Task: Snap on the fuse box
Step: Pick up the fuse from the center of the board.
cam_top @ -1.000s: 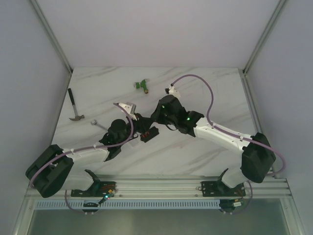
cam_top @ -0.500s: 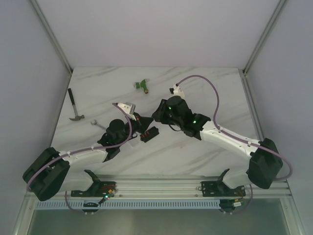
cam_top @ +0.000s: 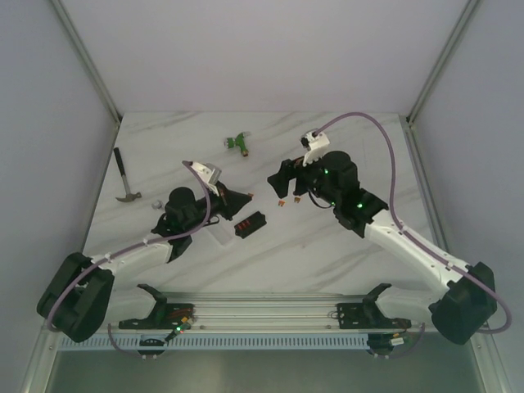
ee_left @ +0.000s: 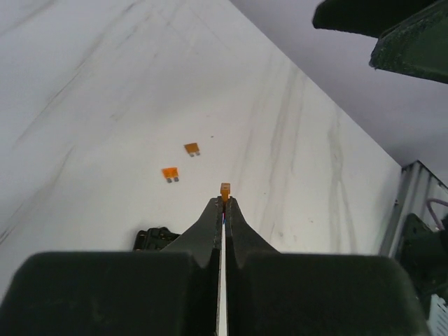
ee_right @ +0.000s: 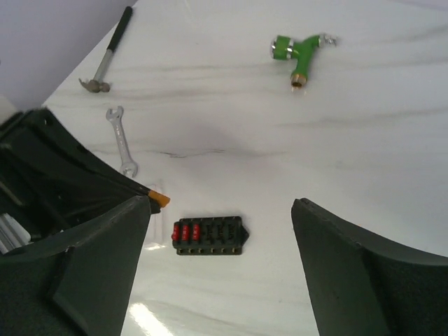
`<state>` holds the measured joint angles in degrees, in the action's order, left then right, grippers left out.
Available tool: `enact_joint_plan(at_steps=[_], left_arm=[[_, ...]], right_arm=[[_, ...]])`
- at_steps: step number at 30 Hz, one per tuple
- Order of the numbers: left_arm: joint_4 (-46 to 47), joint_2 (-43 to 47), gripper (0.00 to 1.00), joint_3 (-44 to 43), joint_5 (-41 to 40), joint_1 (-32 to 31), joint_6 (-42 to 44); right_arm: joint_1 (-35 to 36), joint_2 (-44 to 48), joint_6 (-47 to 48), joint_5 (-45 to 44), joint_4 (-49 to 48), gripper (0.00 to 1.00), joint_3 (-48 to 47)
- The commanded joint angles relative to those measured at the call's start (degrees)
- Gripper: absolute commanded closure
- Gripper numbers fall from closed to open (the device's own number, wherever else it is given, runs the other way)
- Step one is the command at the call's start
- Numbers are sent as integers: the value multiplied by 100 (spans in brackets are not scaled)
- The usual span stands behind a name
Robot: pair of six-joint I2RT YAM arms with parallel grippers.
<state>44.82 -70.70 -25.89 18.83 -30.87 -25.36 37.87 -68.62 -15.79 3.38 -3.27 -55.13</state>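
The fuse box (ee_right: 208,235) is a small black block lying flat on the marble table, with three red fuses at its left end; it also shows from above as the fuse box (cam_top: 251,223). My right gripper (ee_right: 222,204) hangs open above and behind it, with nothing between its fingers, and appears overhead as the right gripper (cam_top: 288,182). My left gripper (ee_left: 225,201) is shut on a small orange fuse (ee_left: 225,189), just to the upper left of the box. The same left gripper (cam_top: 246,196) shows in the top view. Only a corner of the fuse box (ee_left: 155,238) shows in the left wrist view.
Two loose orange fuses (ee_left: 170,173) (ee_left: 192,148) lie on the table beyond the left gripper. A clear plastic piece (cam_top: 217,237) lies left of the box. A green connector (ee_right: 301,56), a hammer (ee_right: 108,56) and a wrench (ee_right: 124,147) lie farther back and to the left.
The right arm has drawn back to the right and its gripper has opened wide. The left gripper has shut and shifted slightly left. The fuse box now lies uncovered between them.
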Motion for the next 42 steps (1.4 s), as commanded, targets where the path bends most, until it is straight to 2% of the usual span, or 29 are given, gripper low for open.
enact_joint_plan(at_steps=[1, 5, 10, 15, 17, 26, 39, 42], left_arm=[[-51, 197, 100, -284, 1159, 198, 170], [-267, 343, 100, -468, 1706, 274, 250], [-533, 587, 100, -658, 2242, 275, 347], [-475, 730, 100, -775, 2599, 270, 264], [-419, 717, 100, -826, 2708, 257, 183], [-519, 681, 100, -1068, 2881, -59, 318], [-730, 706, 100, -1199, 2948, -216, 491], [-706, 710, 100, -1216, 2942, -237, 489]], right_arm=[[-214, 217, 1311, 1268, -256, 12, 122], [-496, 274, 1901, 2530, -141, 22, 90], [-696, 217, 2410, 3868, 226, 27, -129], [-704, 10, 2707, 4739, 571, 39, -370], [-703, -46, 2775, 5020, 581, 41, -412], [-705, -312, 2856, 5740, 645, 50, -675], [-704, -506, 3208, 6289, 1136, 77, -933], [-705, -531, 3310, 6381, 1260, 81, -971]])
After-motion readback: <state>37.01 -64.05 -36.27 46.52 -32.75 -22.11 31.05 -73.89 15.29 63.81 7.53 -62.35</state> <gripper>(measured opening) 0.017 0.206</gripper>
